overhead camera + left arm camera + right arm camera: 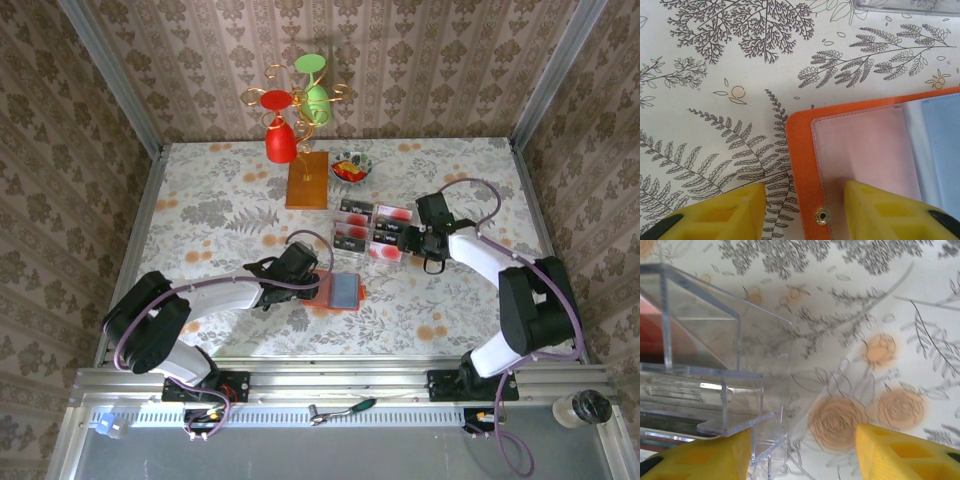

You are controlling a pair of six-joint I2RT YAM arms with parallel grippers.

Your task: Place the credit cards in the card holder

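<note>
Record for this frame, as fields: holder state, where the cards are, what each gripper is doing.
holder: orange holder lying open and flat, clear sleeve facing up
blue panel beside sleeve: card or pocket, cannot tell
cards: black and red cards in the clear tray
left gripper: left gripper open, straddling the holder's edge by the snap
right gripper: right gripper open, at the tray's corner, holding nothing
</note>
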